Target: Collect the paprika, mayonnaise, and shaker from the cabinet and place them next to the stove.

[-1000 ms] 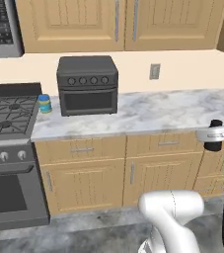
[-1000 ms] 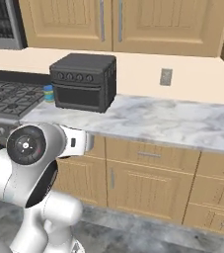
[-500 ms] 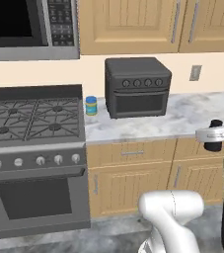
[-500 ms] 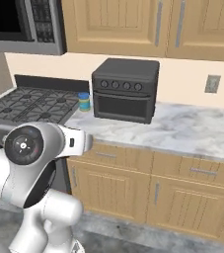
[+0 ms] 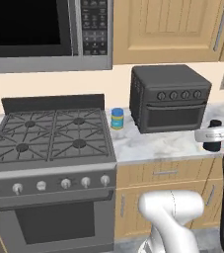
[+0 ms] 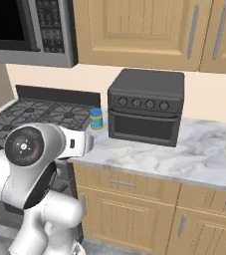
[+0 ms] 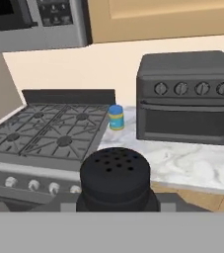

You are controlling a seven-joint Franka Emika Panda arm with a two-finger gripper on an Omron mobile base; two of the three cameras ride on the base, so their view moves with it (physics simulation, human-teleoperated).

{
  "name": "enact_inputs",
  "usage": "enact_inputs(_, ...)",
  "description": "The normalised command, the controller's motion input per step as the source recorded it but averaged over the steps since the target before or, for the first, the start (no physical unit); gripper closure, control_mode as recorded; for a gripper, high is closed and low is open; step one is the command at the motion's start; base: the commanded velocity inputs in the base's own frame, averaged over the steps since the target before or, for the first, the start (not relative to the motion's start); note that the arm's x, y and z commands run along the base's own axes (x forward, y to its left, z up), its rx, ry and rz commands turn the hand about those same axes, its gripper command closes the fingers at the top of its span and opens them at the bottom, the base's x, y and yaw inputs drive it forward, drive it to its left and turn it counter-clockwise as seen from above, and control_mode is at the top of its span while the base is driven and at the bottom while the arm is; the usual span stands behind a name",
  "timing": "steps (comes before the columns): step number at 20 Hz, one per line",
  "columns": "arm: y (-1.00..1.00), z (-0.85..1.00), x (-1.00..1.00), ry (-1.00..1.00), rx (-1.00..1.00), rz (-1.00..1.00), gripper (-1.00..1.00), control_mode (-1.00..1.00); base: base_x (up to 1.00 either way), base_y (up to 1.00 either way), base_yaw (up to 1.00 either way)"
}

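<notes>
So the gripper (image 7: 114,210) is clamped on the shaker (image 7: 114,179), bottom centre of the hand view w/ its perforated black top facing the cam. In the left base view the same shaker (image 5: 212,136) sits at the right edge, upright, carried above the counter front.

Mayonnaise (image 7: 116,117) is already parked on the marble counter (image 7: 192,163), just beside the stove (image 7: 49,133) on its right, w/ the toaster oven (image 7: 187,96) on the other side.

Key thing imo: the drop spot lies ahead of the hand and a bit up-frame, basically the counter strip between stove edge and toaster oven, near the mayo. Long axis of the shaker is vertical, so prob just carry fwd and set down.
</notes>
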Motion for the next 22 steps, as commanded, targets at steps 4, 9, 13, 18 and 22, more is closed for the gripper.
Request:
enact_inputs(4,0.00,0.00,0.00,0.00,0.00,0.00,1.00,1.00,0.47,0.57,0.00)
enact_inputs(9,0.00,0.00,0.00,0.00,0.00,0.00,1.00,1.00,0.21,0.96,0.00)
enact_inputs(13,0.00,0.00,0.00,0.00,0.00,0.00,1.00,1.00,0.43,0.73,0.00)
enact_inputs(18,0.00,0.00,0.00,0.00,0.00,0.00,1.00,1.00,0.57,0.53,0.00)
enact_inputs(22,0.00,0.00,0.18,0.00,0.02,0.00,1.00,-1.00,0.52,0.11,0.00)
